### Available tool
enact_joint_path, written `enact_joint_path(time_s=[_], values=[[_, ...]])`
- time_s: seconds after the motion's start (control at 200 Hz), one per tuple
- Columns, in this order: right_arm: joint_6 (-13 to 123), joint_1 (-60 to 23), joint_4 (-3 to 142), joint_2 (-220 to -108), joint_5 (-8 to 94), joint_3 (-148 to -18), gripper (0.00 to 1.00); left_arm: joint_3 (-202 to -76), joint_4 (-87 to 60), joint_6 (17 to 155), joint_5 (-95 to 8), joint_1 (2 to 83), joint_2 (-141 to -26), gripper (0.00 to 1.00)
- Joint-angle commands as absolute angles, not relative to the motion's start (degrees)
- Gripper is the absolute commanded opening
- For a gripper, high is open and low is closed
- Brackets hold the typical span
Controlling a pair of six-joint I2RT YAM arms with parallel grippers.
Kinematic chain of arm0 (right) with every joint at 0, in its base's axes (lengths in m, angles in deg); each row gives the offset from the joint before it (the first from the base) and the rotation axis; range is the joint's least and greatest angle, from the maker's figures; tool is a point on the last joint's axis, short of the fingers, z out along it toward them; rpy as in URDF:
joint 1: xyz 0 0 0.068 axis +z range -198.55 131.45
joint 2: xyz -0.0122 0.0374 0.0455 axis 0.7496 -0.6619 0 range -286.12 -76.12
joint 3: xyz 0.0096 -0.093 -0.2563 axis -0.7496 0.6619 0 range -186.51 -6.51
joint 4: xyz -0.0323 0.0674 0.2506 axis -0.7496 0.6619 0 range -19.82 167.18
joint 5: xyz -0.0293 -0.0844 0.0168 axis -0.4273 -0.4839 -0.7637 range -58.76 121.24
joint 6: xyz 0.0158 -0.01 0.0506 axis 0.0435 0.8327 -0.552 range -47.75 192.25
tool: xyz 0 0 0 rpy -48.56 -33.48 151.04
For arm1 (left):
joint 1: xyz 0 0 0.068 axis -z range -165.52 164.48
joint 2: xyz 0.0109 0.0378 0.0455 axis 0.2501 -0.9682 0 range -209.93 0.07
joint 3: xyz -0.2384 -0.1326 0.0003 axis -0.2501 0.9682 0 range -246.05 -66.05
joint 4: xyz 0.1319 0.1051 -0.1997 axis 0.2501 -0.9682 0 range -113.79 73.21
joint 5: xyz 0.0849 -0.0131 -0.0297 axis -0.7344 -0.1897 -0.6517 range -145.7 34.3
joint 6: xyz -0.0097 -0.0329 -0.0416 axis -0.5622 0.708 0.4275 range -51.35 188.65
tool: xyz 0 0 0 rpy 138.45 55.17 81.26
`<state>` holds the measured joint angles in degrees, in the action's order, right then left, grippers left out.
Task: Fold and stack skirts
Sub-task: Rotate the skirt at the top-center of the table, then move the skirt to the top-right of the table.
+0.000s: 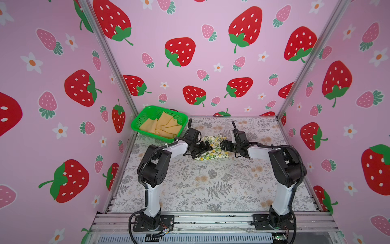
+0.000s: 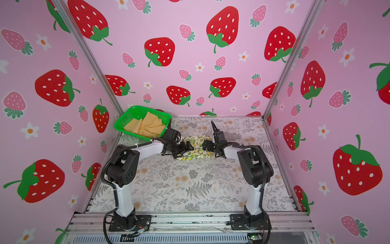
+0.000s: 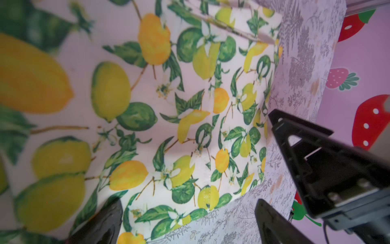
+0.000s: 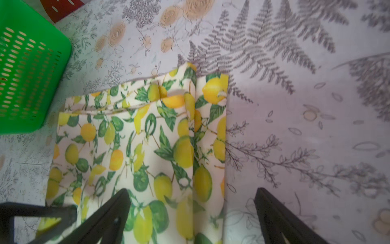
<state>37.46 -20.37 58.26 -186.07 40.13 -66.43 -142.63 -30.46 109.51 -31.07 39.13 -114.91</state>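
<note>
Lemon-print skirt [image 1: 213, 150] lies flat on desk [image 1: 211, 186], mid-width, toward the back; folded into a compact, roughly rectangular pad w/ layered edges visible in right wrist view [image 4: 147, 137]. Shows in both top views [image 2: 195, 152].

Mustard skirt [image 1: 163, 126] sits crumpled, unfolded, inside green mesh basket [image 1: 135, 124] at desk's back-left corner. Well apart from the lemon one.

L claw [image 1: 207, 147] comes in from the left side of the lemon skirt, low over it. Fingers spread wide, nothing pinched; L wrist view has the print filling the gap btw the two fingers [image 3: 101, 224]. Contact w/ cloth: can't tell.

R claw [image 1: 222, 145] faces it from the right side, also low. Spread wide, nothing pinched. In R wrist view one finger [image 4: 109, 215] is over the cloth, the other over bare desk just past the skirt's side edge, so the claw [image 4: 194, 211] straddles that edge.

The two claws are near each other, tips almost meeting over the skirt. R claw's finger also in L wrist view [image 3: 316, 158]. Basket corner in R wrist view [image 4: 25, 74], just beside the skirt's far corner, not touching.
</note>
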Motion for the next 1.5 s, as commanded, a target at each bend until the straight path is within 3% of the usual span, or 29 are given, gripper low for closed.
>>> enact_joint_path(time_s=[0.0,0.385,0.64,0.805,1.006,1.181,1.266,1.496], values=[[35.4,-19.3,56.0,-186.6,41.4,-65.2,0.95,-145.7,-38.0,106.1,-33.6,38.4,-117.1,0.99],[32.9,-17.7,55.3,-187.7,41.3,-64.8,0.92,-145.9,-39.3,106.7,-32.9,38.3,-105.1,0.99],[31.1,-16.6,55.1,-190.0,40.3,-65.3,0.80,-143.8,-38.6,107.6,-32.8,37.6,-100.8,0.99],[31.1,-16.6,54.9,-190.9,38.9,-65.7,0.62,-141.2,-37.9,107.8,-33.1,36.8,-98.7,0.99],[31.2,-16.9,56.1,-192.7,38.8,-68.2,0.24,-137.8,-36.4,108.2,-32.9,35.5,-96.6,0.99],[32.7,-17.5,58.2,-193.6,39.1,-71.3,0.05,-135.2,-35.7,107.9,-33.2,34.6,-94.9,0.99],[35.3,-17.8,61.4,-193.4,36.9,-73.7,0.00,-134.2,-35.5,107.8,-33.5,34.4,-94.0,0.99],[46.7,-21.8,73.8,-192.2,28.1,-82.2,0.00,-131.9,-34.9,107.0,-35.0,34.2,-92.0,0.99]])
